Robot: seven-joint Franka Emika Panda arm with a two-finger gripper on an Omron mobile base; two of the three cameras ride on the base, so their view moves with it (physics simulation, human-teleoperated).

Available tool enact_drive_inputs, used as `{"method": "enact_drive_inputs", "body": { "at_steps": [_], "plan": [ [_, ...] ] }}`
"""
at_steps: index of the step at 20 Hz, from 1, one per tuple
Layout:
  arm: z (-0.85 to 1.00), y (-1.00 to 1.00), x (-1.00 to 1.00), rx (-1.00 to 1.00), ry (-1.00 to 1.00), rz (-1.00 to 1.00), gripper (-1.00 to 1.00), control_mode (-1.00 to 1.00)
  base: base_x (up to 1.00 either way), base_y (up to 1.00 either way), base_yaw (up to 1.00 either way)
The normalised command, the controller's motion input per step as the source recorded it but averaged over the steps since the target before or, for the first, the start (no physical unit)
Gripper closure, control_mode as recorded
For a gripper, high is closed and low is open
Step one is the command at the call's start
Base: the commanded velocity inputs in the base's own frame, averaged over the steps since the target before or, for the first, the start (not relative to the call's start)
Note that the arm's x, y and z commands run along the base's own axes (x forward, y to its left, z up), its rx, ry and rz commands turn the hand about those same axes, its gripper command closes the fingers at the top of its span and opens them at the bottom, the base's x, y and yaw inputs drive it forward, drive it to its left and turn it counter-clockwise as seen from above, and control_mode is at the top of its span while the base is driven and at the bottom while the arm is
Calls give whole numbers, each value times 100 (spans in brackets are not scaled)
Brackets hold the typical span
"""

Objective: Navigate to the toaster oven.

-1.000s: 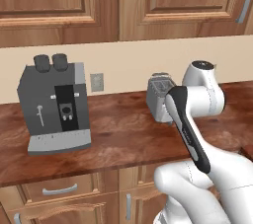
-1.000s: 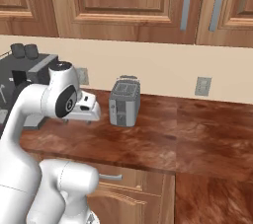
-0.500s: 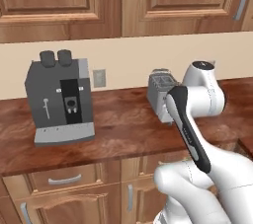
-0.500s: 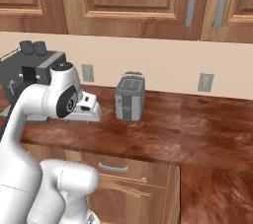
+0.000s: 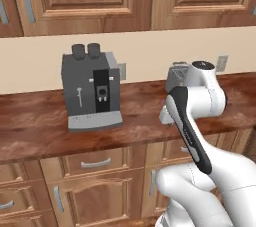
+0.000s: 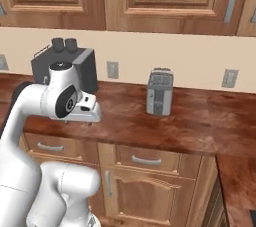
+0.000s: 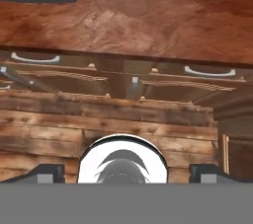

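Hand [image 6: 89, 120] near counter [image 6: 200, 126] edge, fingers apart, coffee machine [image 5: 91, 91] behind, slot toaster [image 6: 159, 91] rightward

On the bench [image 5: 40, 126], the coffee machine [image 5: 91, 88] stands left of the toaster [image 6: 160, 91]; cabinets hang above, drawers [image 6: 145, 160] sit below.

Wooden counter [image 5: 40, 126]: coffee machine [image 5: 91, 88], probably toaster [image 6: 159, 91].
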Motion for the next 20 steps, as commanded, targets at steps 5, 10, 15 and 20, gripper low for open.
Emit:
{"method": "enact_drive_inputs", "body": {
  "at_steps": [5,10,15,20],
  "plan": [
    [0,0,0,0,0,0,-100,100,-72,-8,-38],
    [0,0,0,0,0,0,-100,100,-70,-12,-50],
    [0,0,0,0,0,0,-100,100,-49,-9,-57],
    [0,0,0,0,0,0,-100,100,-20,-34,-59]
  ]
}}
